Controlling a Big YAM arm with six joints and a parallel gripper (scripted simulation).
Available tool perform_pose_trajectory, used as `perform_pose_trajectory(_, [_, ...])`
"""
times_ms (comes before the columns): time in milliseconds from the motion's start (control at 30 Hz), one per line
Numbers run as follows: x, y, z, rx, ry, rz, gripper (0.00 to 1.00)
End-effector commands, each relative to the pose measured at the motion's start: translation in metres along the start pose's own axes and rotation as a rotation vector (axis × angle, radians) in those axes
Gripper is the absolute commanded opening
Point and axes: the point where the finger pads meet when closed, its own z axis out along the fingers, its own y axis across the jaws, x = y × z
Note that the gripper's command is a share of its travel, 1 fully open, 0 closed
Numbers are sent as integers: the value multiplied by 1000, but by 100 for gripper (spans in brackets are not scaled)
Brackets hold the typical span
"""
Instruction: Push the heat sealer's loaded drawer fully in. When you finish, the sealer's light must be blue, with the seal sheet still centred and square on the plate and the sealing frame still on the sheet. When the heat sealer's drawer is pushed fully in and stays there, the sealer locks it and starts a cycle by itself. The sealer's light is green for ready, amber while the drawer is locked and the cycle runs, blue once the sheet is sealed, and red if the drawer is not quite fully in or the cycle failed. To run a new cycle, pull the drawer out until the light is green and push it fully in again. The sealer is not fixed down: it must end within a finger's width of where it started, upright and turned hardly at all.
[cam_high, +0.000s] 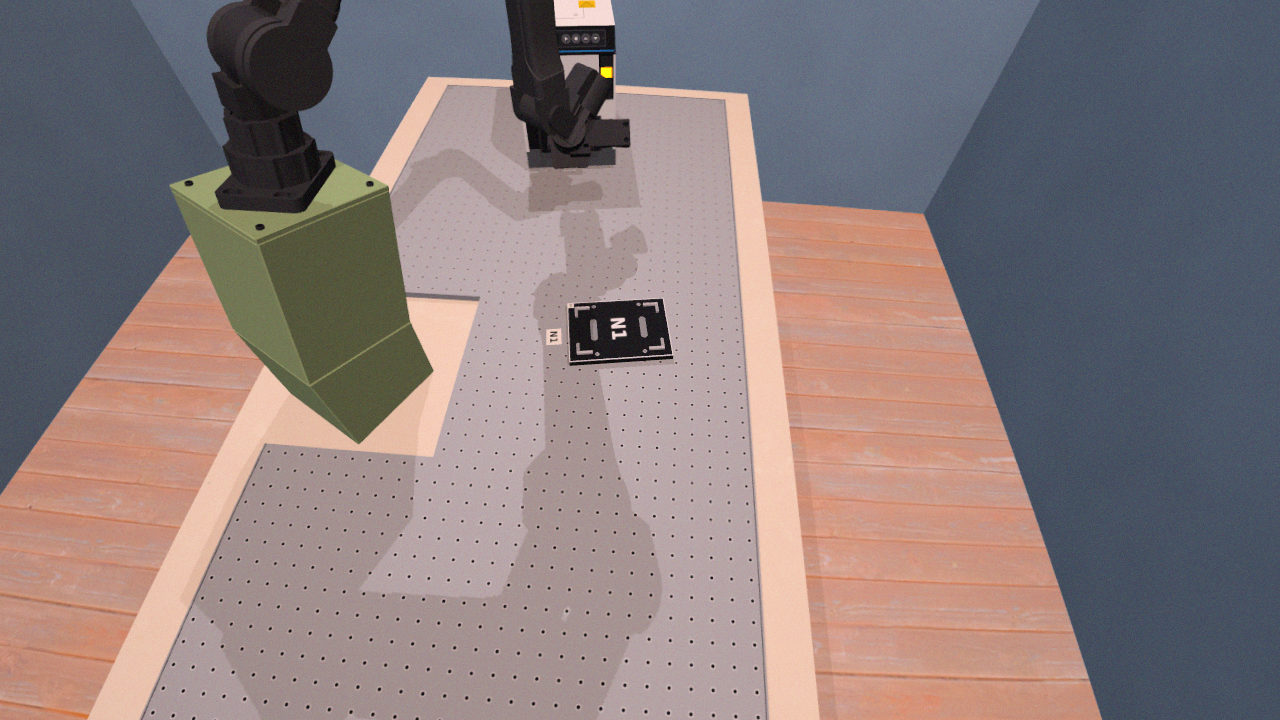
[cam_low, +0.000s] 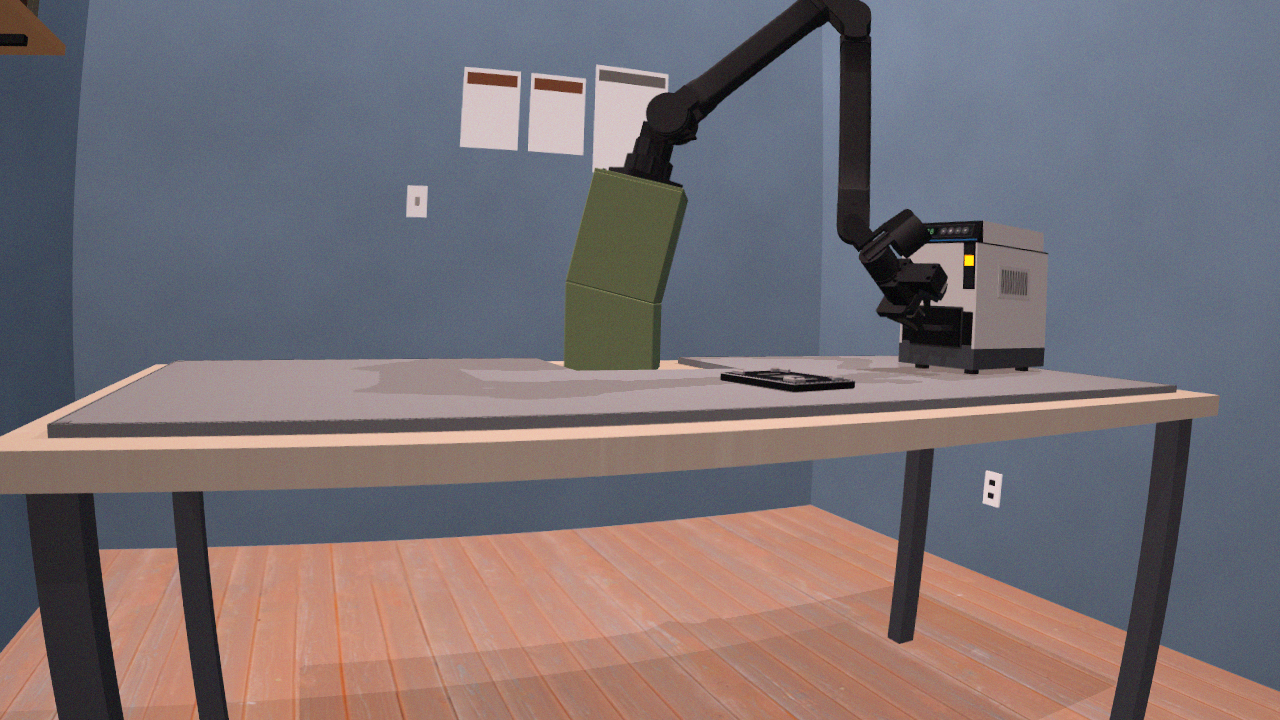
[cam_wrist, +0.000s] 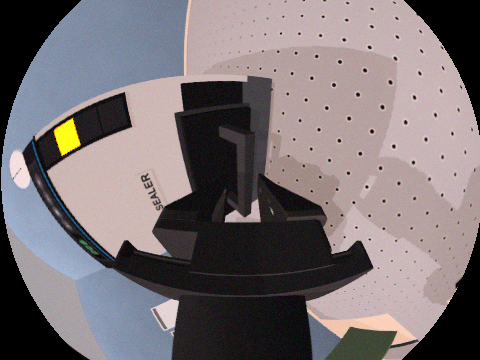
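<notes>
Gripper (cam_high: 581, 143) (cam_low: 914, 317) (cam_wrist: 242, 179) part-open, straddling the angular matte-black handle (cam_wrist: 244, 160), no grip evident. Drawer (cam_low: 941, 327) (cam_wrist: 207, 145) at the pale, boxy sealer's (cam_high: 572, 12) (cam_low: 1011, 313) (cam_wrist: 110, 185) lower front, light (cam_high: 605, 72) (cam_low: 968, 260) (cam_wrist: 67, 137) amber. Risk: finger snagging handle on retreat, dragging the unfixed sealer; extra push could slide it. Sheet and frame not visible.
</notes>
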Motion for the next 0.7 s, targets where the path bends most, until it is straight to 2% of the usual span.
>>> perform_pose_trajectory(0, [-10, 8, -12, -12, -20, -17, 30])
perform_pose_trajectory(133, [-5, -4, -17, 7, -7, 0, 30])
perform_pose_trajectory(333, [-9, 6, -26, -7, -17, -12, 30])
perform_pose_trajectory(367, [2, -8, -22, 12, 4, 2, 30])
perform_pose_trajectory(433, [-8, 5, -31, -4, -15, -10, 30])
perform_pose_trajectory(600, [-8, 5, -39, -4, -15, -10, 30])
perform_pose_trajectory(667, [-5, -3, -41, 5, -8, -1, 30])
